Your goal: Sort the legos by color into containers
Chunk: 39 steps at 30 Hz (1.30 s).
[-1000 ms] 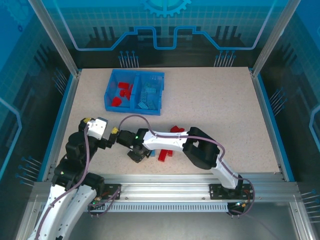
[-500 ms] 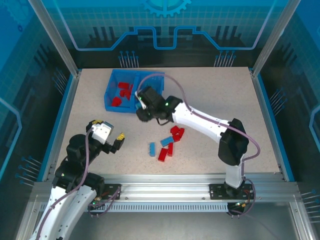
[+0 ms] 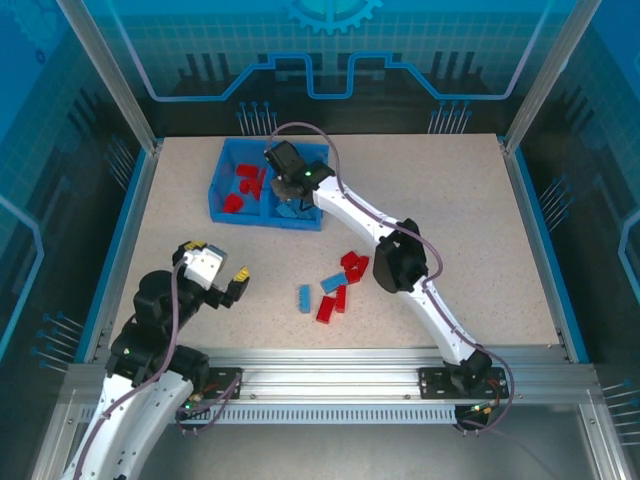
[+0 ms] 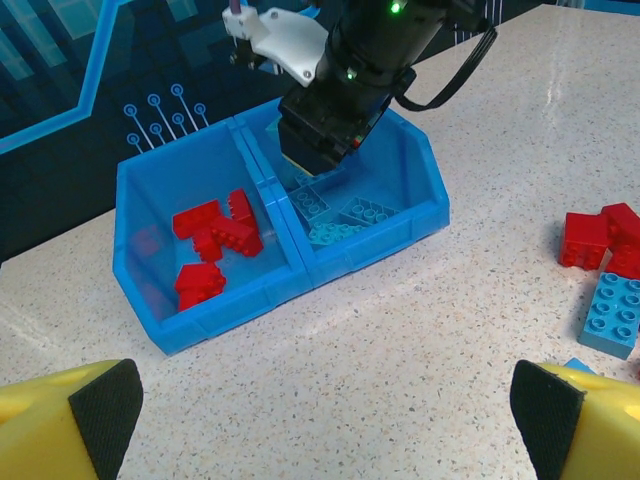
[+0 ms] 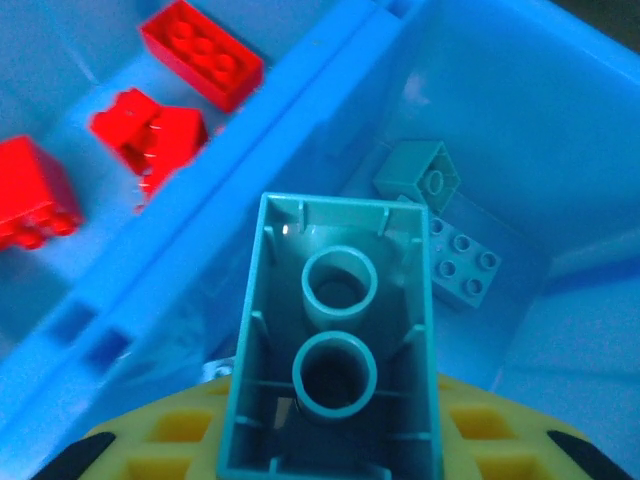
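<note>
Right fingers gripping blue lego, seemingly above tray

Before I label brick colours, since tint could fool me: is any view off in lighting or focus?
Top external: even light, sharp. Left wrist: soft glare on the table at far right, near jaws blurred. Right wrist: blue cast inside the tray; held brick looks teal, red bricks slightly soft.

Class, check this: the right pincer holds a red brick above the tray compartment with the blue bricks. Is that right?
No. The brick in the right pincer is light blue, not red; the right wrist view shows it. It is above the tray compartment with the blue bricks.
</note>
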Motion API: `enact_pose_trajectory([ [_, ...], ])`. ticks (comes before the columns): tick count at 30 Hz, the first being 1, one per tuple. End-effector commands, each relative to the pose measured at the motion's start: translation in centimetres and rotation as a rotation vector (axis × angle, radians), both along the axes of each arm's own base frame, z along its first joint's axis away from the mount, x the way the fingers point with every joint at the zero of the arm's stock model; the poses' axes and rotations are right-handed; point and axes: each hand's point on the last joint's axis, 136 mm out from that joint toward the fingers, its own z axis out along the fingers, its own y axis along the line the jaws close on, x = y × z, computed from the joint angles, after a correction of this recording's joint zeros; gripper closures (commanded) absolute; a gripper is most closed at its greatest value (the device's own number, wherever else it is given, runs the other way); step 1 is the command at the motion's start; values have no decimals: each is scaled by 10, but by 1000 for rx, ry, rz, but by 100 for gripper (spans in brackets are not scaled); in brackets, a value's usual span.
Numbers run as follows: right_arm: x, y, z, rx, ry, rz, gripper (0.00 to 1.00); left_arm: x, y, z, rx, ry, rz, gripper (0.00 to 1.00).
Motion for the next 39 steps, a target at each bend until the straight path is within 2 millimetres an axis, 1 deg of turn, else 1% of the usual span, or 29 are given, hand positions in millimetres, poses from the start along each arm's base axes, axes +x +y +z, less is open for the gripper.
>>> enact_pose_trajectory([
  [1, 5, -22, 24, -71, -39, -39, 61, -1, -6, 5, -1, -49, -38, 1],
  [4, 5, -27, 40, -52, -50, -40, 52, -1, -7, 5, 0, -57, -48, 1],
  [6, 2, -28, 56, -40, -65, -27, 49, -1, -7, 4, 1, -56, -49, 1],
  [9, -8, -30, 87, -8, -82, 4, 41, 0, -8, 3, 4, -53, -50, 1],
  [11, -18, -35, 108, 13, -81, 21, 40, 0, -7, 2, 4, -47, -47, 1],
  [12, -27, -37, 119, 27, -74, 32, 40, 1, -8, 0, 2, -39, -46, 1],
  [13, -37, -42, 134, 47, -70, 43, 40, 2, -8, -2, -4, -21, -47, 1],
  [14, -46, -47, 144, 64, -62, 51, 40, 3, -10, -3, -13, -2, -52, 1],
  [15, -59, -51, 154, 88, -49, 71, 39, 5, -12, -5, -27, 39, -54, 1],
  [16, -74, -56, 164, 118, -38, 95, 38, 8, -15, -3, -54, 87, -54, 1],
  [17, -87, -61, 170, 145, -25, 118, 37, 11, -18, -2, -91, 143, -47, 1],
  [19, -119, -77, 187, 225, -13, 156, 33, 21, -26, 0, -196, 288, -13, 1],
  [20, -132, -85, 190, 253, -5, 160, 30, 26, -31, 3, -246, 339, 3, 1],
  [22, -159, -113, 193, 315, 4, 142, 22, 39, -48, 3, -317, 440, 29, 2],
  [24, -179, -144, 189, 360, 13, 90, 15, 50, -67, 0, -352, 504, 45, 2],
  [26, -195, -178, 177, 392, 30, 11, 9, 59, -90, -8, -383, 575, 58, 4],
  [27, -203, -195, 169, 405, 42, -36, 7, 61, -107, -15, -381, 615, 47, 5],
  [29, -218, -227, 150, 409, 77, -125, 3, 65, -136, -28, -347, 659, 36, 6],
  [31, -232, -257, 131, 420, 114, -221, 0, 68, -165, -48, -285, 707, 27, 7],
  [33, -243, -272, 121, 452, 142, -268, 0, 73, -186, -72, -202, 759, 31, 7],
  [35, -251, -280, 117, 475, 150, -289, 0, 82, -198, -94, -135, 802, 40, 7],
  [37, -256, -286, 120, 485, 138, -298, 0, 94, -206, -114, -69, 825, 38, 7],
  [39, -258, -288, 123, 482, 131, -296, 0, 101, -215, -129, -5, 850, 15, 7],
])
